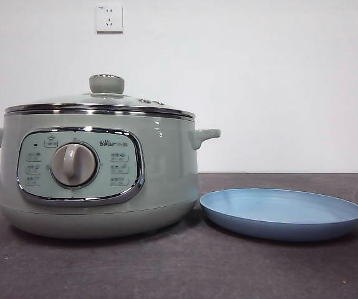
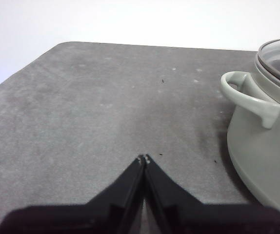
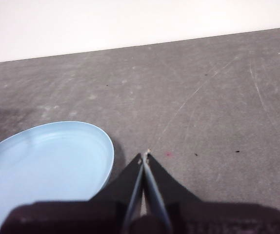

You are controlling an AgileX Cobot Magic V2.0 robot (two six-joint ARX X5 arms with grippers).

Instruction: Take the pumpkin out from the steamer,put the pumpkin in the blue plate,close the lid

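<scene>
The pale green steamer (image 1: 98, 174) stands at the left of the table with its glass lid (image 1: 101, 103) resting on the rim, green knob on top. The pumpkin is hidden from view. Beside the steamer on the right lies the blue plate (image 1: 282, 213), with nothing in it. My left gripper (image 2: 144, 158) is shut over bare table, off to the side of the steamer's handle (image 2: 250, 96). My right gripper (image 3: 145, 155) is shut too, hovering just past the blue plate's rim (image 3: 108, 146). Neither arm shows in the front view.
The table top (image 1: 179, 268) is dark grey and scuffed. A white wall with two power sockets (image 1: 109, 18) runs behind it. The table's rounded far corner (image 2: 67, 45) shows in the left wrist view.
</scene>
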